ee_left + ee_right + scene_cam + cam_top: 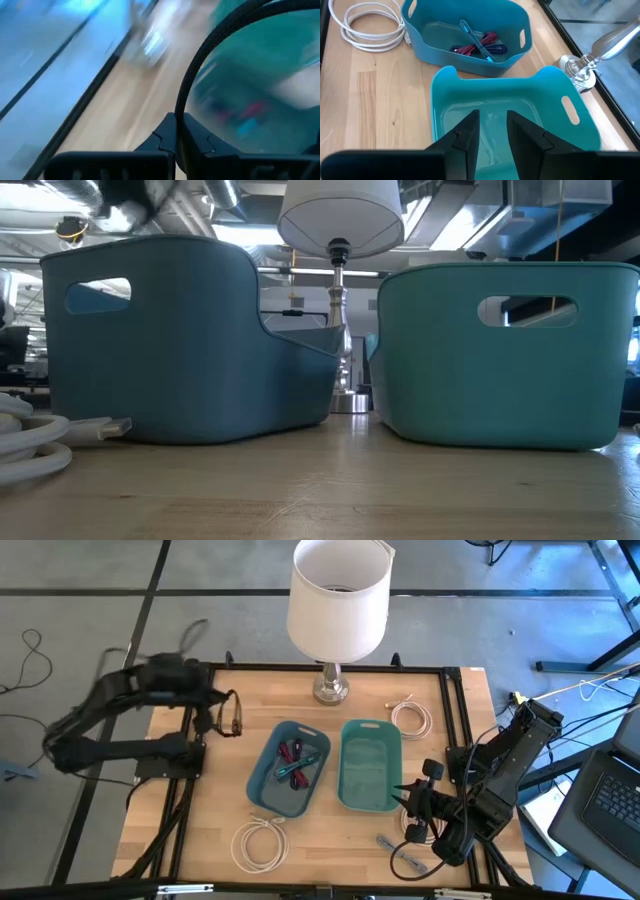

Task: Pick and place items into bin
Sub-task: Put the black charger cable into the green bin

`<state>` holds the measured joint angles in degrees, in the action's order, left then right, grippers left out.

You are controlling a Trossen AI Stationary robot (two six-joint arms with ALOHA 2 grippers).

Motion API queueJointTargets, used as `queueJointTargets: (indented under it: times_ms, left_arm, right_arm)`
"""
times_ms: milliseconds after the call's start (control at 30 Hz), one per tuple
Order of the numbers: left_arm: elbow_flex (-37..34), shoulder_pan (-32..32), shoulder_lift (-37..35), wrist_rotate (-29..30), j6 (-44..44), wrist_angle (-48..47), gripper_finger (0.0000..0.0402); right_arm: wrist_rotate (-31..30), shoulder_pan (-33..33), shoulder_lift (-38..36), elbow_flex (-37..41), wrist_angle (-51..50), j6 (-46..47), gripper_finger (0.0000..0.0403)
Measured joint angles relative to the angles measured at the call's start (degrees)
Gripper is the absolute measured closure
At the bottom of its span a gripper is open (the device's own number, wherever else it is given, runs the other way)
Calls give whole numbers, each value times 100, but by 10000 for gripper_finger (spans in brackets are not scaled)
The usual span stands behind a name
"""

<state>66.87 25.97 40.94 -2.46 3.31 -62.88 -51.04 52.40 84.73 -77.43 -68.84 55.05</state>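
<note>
- The left gripper (pixel 232 712) is seen raised over the table's far left part; its jaws are clenched on a thin black cable loop (pixel 200 65), which curves up and away from between the fingertips.
- The blue bin (pixel 262 780) lies ahead of those jaws, with red, purple and teal straps (pixel 480 44) inside it.
- The right gripper (pixel 492 131) is held over the near rim of the teal bin (pixel 580 127); its jaws are parted slightly, and nothing is seen between them.
- One coiled white cable (pixel 258 843) is set beside the blue bin, well apart from both grippers.
- A second coiled white cable (pixel 411 716) lies beyond the teal bin.
- A lamp (pixel 337 610) stands at the table's far edge.
</note>
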Motion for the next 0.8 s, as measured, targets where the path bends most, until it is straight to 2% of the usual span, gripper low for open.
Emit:
queueJointTargets:
  times_ms: [167,367,467,567,667,800]
  left_arm:
    - [-460,-867,-760,-964,-517,1690,399]
    - [-1962,-2026,-1021,-1364,-723,4190,399]
    - [-2677,-2633,-815,-1435,-581,5546,399]
    - [-3084,-3163,-472,-1337,-226,6658,399]
    - [-3211,-3594,-21,-1136,155,7546,399]
    - [-3217,-3964,794,-808,570,8482,399]
  right_arm:
    - [-64,0,-2,0,46,0,301]
    - [-79,0,-2,0,72,0,301]
    - [-79,2,-2,-2,70,0,301]
    - [-81,0,-2,-2,75,0,301]
    - [-92,0,-2,-1,119,-12,301]
    - [-495,0,-4,0,399,-302,301]
